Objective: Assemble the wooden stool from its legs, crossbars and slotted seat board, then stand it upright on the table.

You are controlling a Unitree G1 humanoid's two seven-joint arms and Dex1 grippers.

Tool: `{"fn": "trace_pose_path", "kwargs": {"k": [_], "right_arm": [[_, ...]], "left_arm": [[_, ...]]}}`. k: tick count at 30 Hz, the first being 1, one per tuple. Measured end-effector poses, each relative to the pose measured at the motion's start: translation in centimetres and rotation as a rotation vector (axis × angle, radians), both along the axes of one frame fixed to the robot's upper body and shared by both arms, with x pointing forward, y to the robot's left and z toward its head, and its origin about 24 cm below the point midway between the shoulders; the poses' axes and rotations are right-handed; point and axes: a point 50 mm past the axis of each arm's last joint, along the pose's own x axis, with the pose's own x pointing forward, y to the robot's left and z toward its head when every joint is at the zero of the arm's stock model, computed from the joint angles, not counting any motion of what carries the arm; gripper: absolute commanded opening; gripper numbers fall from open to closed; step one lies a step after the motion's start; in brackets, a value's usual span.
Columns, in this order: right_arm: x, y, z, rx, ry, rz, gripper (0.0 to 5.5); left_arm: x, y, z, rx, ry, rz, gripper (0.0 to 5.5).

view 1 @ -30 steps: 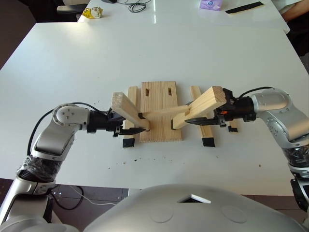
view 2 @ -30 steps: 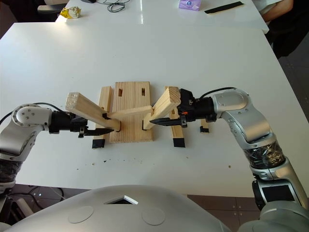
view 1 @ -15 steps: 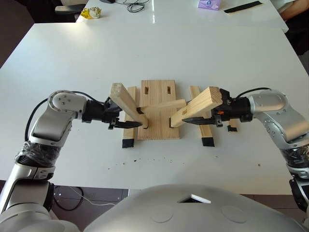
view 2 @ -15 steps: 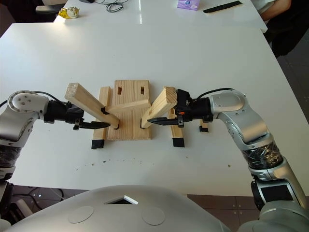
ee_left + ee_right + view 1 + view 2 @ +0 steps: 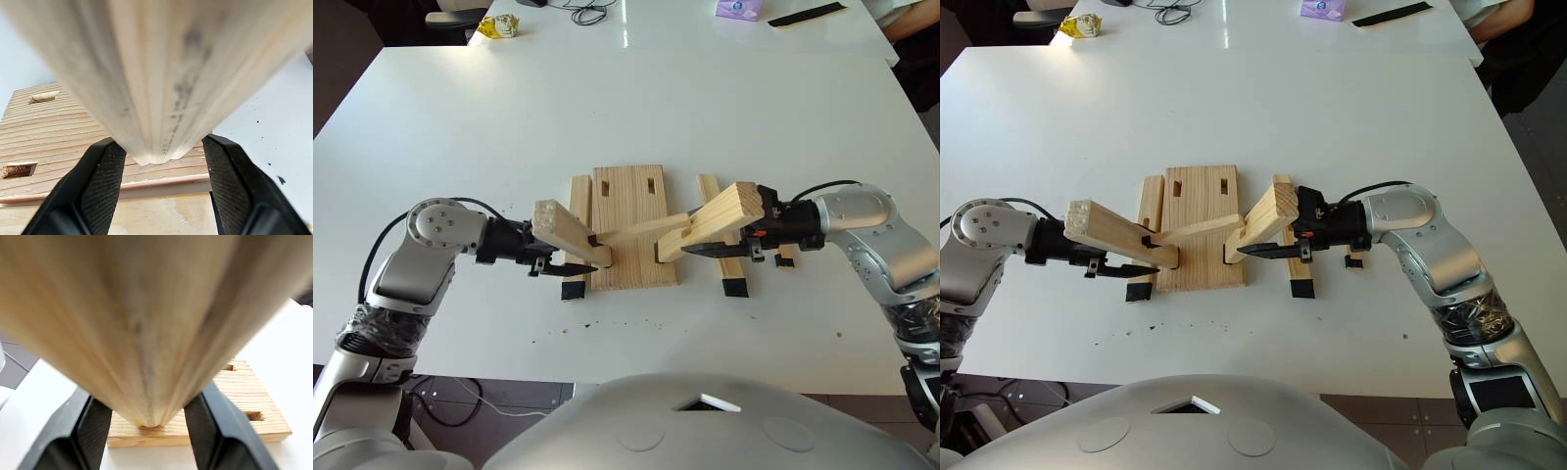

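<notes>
Two legs stand mid-frame in the seat board's near slots: left leg (image 5: 562, 227) clamped in your left tool (image 5: 581, 258), right leg (image 5: 724, 210) in your right tool (image 5: 701, 245), crossbar (image 5: 641, 230) apparently joining them. Spare legs (image 5: 579, 192) lie flat on the tabletop (image 5: 460, 127); most assembly remains.

The seat board (image 5: 631, 220) is pale, unfinished wood, matt, with fine lengthwise grooves. The left leg (image 5: 563, 227), at nine o'clock from it, and the right leg (image 5: 722, 213), at three o'clock, are the same raw softwood with the grain showing. The left claw (image 5: 590, 262) and right claw (image 5: 689, 249) have matt black fingers (image 5: 100, 181) with finely textured pads. The tabletop (image 5: 724, 108) is smooth, glossy white.
</notes>
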Motion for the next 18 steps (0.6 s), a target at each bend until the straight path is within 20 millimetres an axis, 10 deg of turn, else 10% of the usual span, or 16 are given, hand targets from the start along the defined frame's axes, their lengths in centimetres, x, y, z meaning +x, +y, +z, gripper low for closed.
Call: {"fn": "trace_pose_path", "kwargs": {"k": [18], "right_arm": [[-0.2,0.2,-0.1,0.008,-0.001,-0.001,2.04]], "left_arm": [[0.4,0.8,-1.9,0.089,-0.109,-0.079,3.05]]}}
